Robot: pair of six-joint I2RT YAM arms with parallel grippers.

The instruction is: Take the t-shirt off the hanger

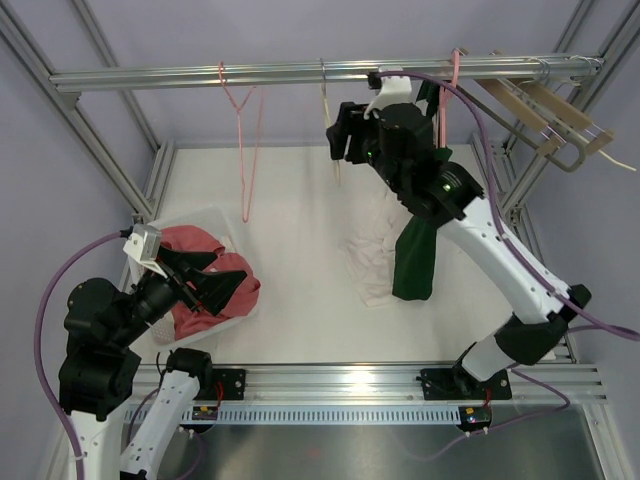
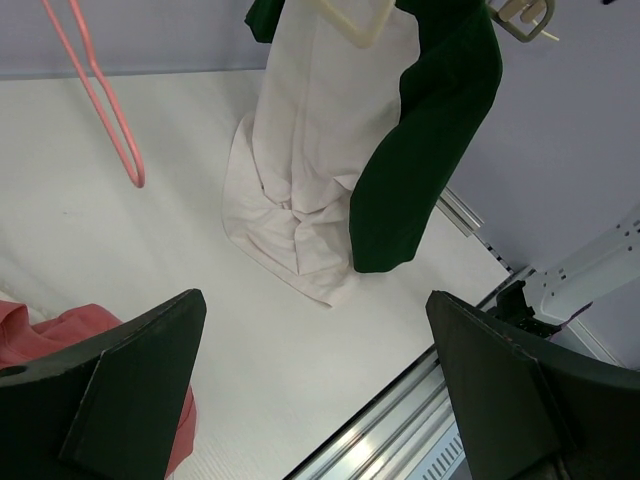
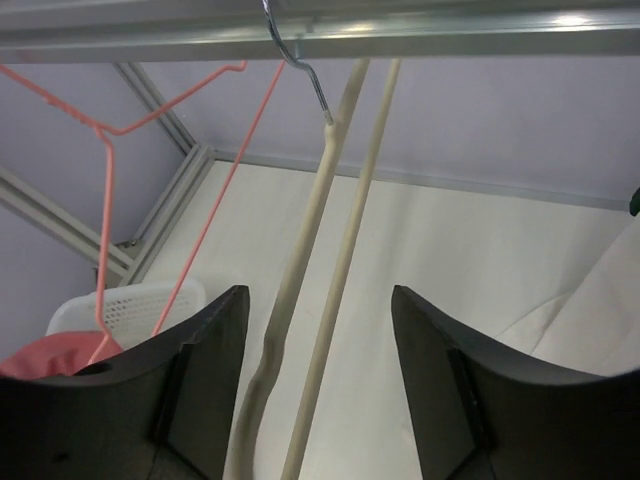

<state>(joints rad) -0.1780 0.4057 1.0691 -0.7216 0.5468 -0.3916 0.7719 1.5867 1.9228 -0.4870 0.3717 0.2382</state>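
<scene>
A dark green and white t-shirt (image 1: 416, 255) hangs below the rail on the right, behind my right arm. Its white part hangs beside the green, its lower part piled on the table. Both show in the left wrist view, the green (image 2: 430, 150) and the white (image 2: 300, 140). A bare cream hanger (image 3: 335, 230) hangs by its metal hook from the rail (image 3: 400, 40). My right gripper (image 3: 318, 300) is open, with the cream hanger's two arms between its jaws, not touching them. In the top view it (image 1: 342, 140) is just under the rail. My left gripper (image 1: 232, 274) is open and empty over the basket.
A white basket (image 1: 215, 222) of red clothes (image 1: 190, 245) stands at the left. An empty pink wire hanger (image 1: 243, 130) hangs left of the cream one. Wooden hangers (image 1: 550, 120) hang at the far right. Frame posts stand at the table's corners.
</scene>
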